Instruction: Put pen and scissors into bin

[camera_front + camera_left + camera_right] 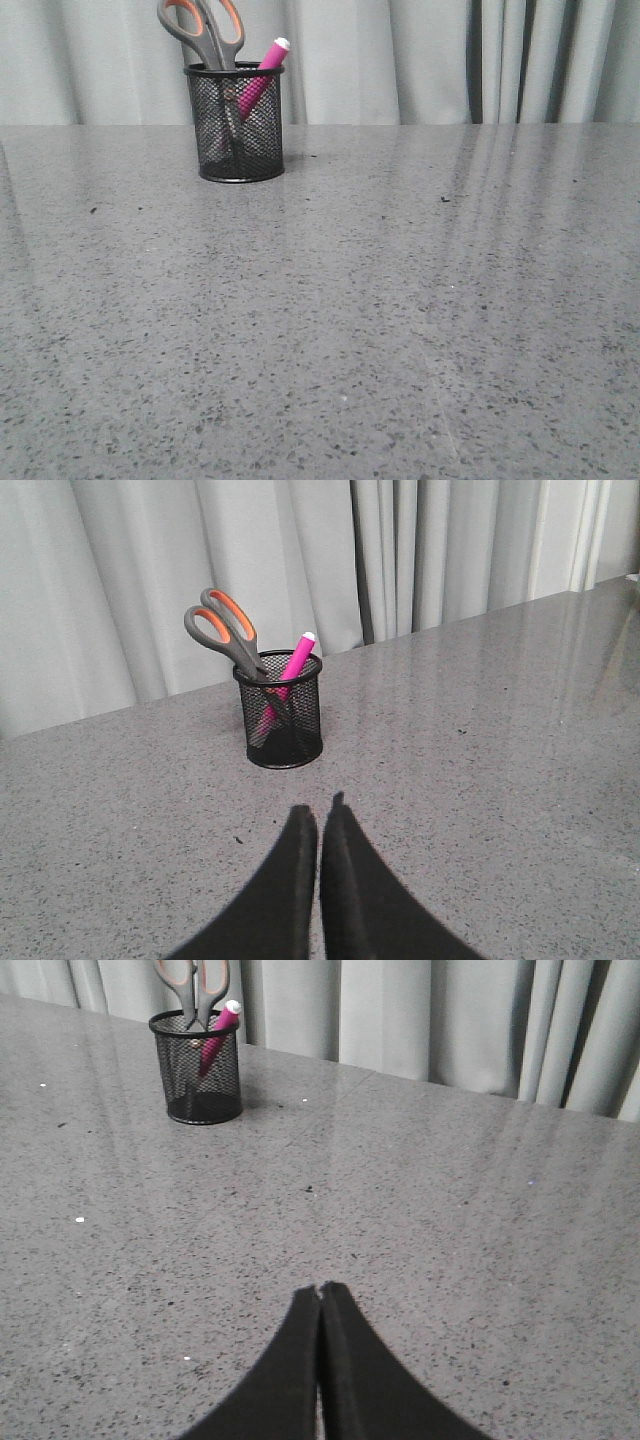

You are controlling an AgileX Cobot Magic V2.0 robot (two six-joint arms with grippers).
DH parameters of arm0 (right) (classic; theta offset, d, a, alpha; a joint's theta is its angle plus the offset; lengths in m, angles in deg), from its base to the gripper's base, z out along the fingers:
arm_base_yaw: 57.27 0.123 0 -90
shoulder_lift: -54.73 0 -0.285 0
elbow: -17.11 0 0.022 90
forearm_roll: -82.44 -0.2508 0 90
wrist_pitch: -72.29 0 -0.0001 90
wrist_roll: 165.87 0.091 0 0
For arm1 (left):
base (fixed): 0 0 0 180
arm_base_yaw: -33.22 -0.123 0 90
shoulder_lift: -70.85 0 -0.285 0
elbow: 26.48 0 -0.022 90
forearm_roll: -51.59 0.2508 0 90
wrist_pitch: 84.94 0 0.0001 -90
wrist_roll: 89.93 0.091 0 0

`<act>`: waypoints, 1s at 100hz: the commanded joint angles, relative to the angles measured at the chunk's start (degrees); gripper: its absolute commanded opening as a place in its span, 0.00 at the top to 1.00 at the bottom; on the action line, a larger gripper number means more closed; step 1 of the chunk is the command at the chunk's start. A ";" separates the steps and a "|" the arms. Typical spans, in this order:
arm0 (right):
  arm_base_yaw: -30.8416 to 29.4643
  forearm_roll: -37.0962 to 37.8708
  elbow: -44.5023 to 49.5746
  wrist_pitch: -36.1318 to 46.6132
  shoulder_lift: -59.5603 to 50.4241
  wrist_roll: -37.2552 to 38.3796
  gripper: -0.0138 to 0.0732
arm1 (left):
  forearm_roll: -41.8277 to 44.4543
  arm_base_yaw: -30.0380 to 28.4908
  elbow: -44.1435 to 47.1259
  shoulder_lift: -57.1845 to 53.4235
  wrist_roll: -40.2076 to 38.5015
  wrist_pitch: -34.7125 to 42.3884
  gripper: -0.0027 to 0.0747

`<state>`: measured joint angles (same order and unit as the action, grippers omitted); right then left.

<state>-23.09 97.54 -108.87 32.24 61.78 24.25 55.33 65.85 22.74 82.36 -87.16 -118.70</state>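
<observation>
1. The table (400,330) is grey speckled stone, and the bin (235,122) is my landmark on it. It stands upright toward the far edge, close to the curtain (420,60), with nothing else lying near it.
2. Both task things are already inside the bin. I judge the task to be at its end, with nothing left to pick up; the only move left, as I see it, is to keep my arms back and avoid knocking the bin.
3. The scissors (203,32) stand blades-down in the bin, their orange-lined loops sticking up well above the rim.
4. The pen (262,76) leans just beside the scissors, its whitish cap poking out over the rim.
5. My left tool (319,815) sits low over the table, well short of the bin and pointing toward it. Its fingers are pressed together with nothing between them.
6. My right tool (320,1290) is farther still from the bin, also low, likewise closed tight and empty.
</observation>
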 commanded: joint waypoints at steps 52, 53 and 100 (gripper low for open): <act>-0.10 -0.03 -1.14 4.09 1.72 -0.60 0.92 | -1.89 0.04 0.29 0.78 -0.52 4.74 0.99; -0.10 -0.03 -1.14 4.09 1.72 -0.60 0.92 | -1.89 -0.12 0.55 0.78 -0.52 5.02 0.99; -0.10 -0.03 -1.14 4.09 1.72 -0.60 0.92 | -13.84 -22.13 29.58 -1.76 10.44 35.76 0.99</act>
<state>-23.09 96.63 -108.74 32.24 61.98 24.12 46.46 46.76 49.87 80.45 -76.83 -90.60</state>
